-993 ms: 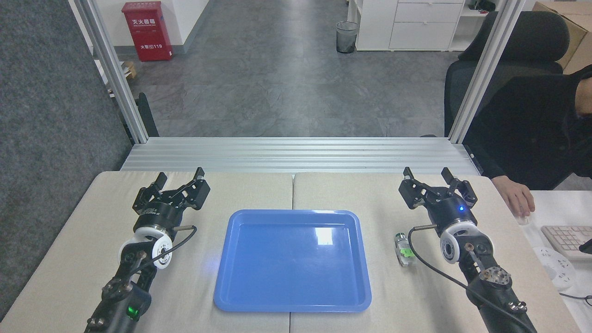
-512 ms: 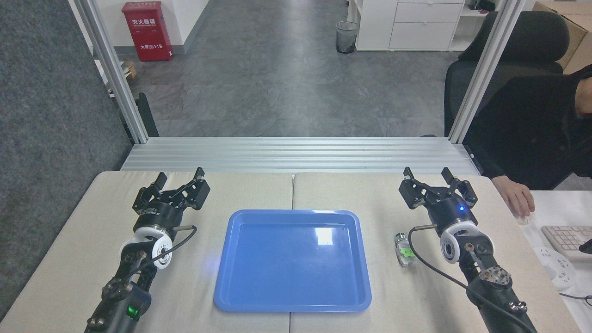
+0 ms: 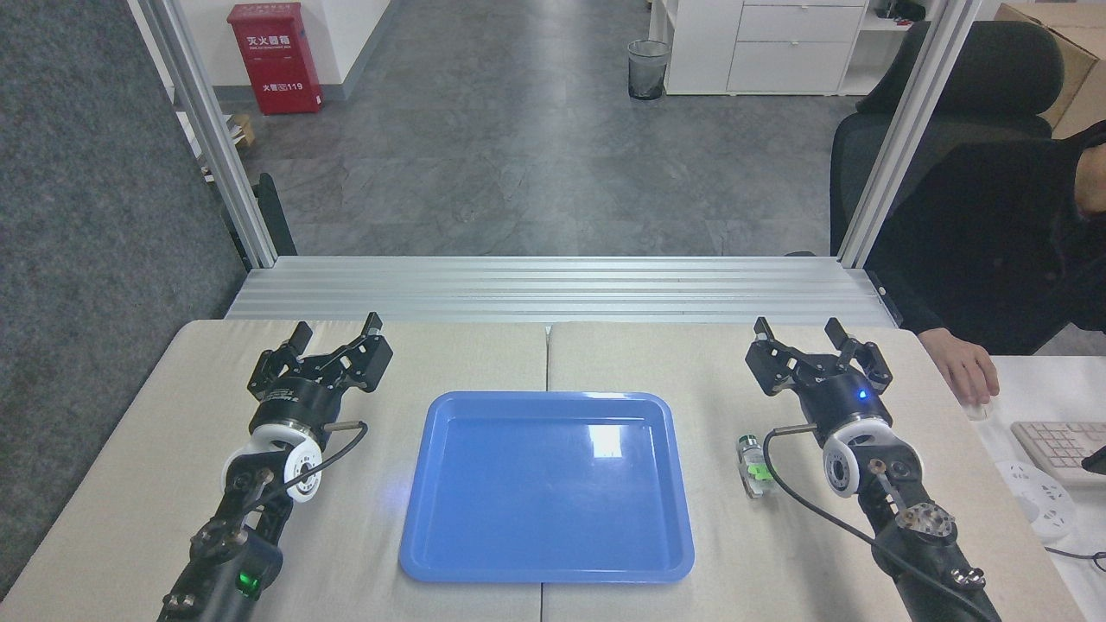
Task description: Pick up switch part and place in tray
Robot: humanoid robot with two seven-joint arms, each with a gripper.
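Bright, even indoor light, sharp across the whole view.

Light fell from overhead: a pale rectangular glare sat on the glossy blue tray [image 3: 449,518], with a faint bluish glow on the bench [image 3: 121,484] just off its left rim. Shadows under both arms were soft and short. The far floor [image 3: 518,155] stayed in focus. The upright metal posts [image 3: 207,138] leaned outward near the frame's sides, showing wide-angle distortion.

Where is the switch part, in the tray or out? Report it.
Out. The switch part lies on the table beside the tray's right rim.
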